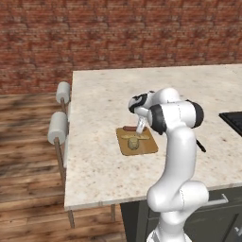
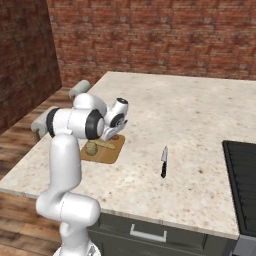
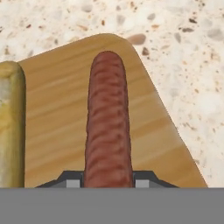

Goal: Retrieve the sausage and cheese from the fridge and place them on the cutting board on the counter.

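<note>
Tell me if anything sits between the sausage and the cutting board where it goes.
Nothing visible does. The sausage lies between the gripper's fingertips, right over the cutting board. The cheese sits to one side on the board, apart from it.

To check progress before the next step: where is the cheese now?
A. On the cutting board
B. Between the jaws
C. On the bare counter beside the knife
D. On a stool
A: the cheese lies on the cutting board, next to the sausage, which is the thing between the jaws.
</note>
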Motion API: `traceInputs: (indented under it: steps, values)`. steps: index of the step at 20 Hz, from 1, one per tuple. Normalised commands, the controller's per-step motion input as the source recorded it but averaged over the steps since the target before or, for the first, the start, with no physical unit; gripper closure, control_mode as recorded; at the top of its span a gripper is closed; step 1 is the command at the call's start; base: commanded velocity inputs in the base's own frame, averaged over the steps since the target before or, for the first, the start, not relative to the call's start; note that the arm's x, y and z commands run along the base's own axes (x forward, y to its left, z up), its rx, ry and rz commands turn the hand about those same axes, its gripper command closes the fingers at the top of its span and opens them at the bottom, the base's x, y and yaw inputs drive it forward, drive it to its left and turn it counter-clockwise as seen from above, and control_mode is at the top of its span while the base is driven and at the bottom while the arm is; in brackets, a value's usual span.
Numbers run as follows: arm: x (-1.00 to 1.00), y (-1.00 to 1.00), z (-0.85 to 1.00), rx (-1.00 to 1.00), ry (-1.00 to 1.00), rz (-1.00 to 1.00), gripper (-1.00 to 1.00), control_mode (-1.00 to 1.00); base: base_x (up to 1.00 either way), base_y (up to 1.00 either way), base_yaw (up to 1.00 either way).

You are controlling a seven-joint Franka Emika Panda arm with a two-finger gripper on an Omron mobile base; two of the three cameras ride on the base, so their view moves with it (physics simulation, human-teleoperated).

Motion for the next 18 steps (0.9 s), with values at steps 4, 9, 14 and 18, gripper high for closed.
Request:
traceInputs:
  steps: [4, 9, 14, 18]
  values:
    - [0.01, 0.00, -0.23, 0.00, 0.06, 0.00, 1.00, -1.00, 0.00, 0.00, 0.00]
    - [-0.05, 0.00, -0.24, 0.00, 0.01, 0.00, 1.00, -1.00, 0.00, 0.00, 0.00]
    - [-0.41, 0.00, -0.21, 0.00, 0.00, 0.00, 1.00, -1.00, 0.00, 0.00, 0.00]
    - [-0.42, 0.00, -0.16, 0.00, 0.00, 0.00, 1.00, -1.00, 0.00, 0.00, 0.00]
